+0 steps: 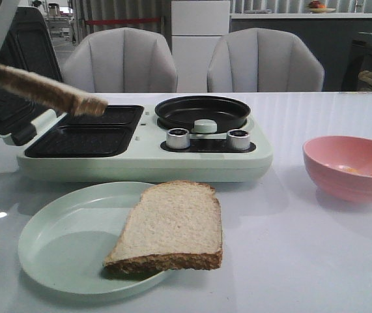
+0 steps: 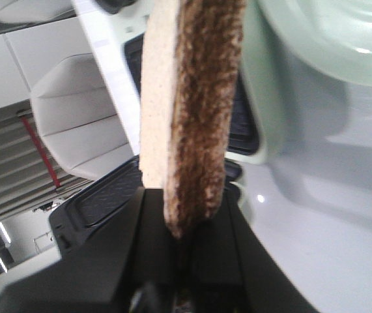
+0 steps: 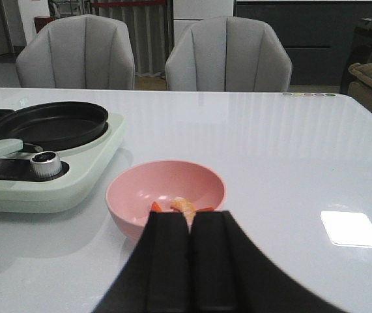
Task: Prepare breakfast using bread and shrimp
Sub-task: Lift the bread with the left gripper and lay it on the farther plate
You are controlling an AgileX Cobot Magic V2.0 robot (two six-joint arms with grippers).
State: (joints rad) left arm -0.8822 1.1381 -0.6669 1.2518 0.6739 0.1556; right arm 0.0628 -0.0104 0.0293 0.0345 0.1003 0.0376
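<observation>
On a white table (image 1: 316,261) before two grey chairs, the left hand (image 2: 179,261) pinches a bread slice (image 1: 45,91), long axis slanting down toward the open sandwich press (image 1: 85,134) just below, while the right hand (image 3: 189,261) stays still, slightly open.

Two bread slices are seen, pale beige with brown crusts. One slice (image 1: 169,228) lies flat on the plate (image 1: 55,241), its near corner overhanging the rim on the plate's right side. The other slice (image 1: 45,91) is held in the air, beyond the plate and above its left part, seen nearly edge-on and sloping downward to the right. The shrimp (image 3: 182,206), small and orange-pink, lie in the bowl (image 3: 133,195), well right of the plate.
</observation>
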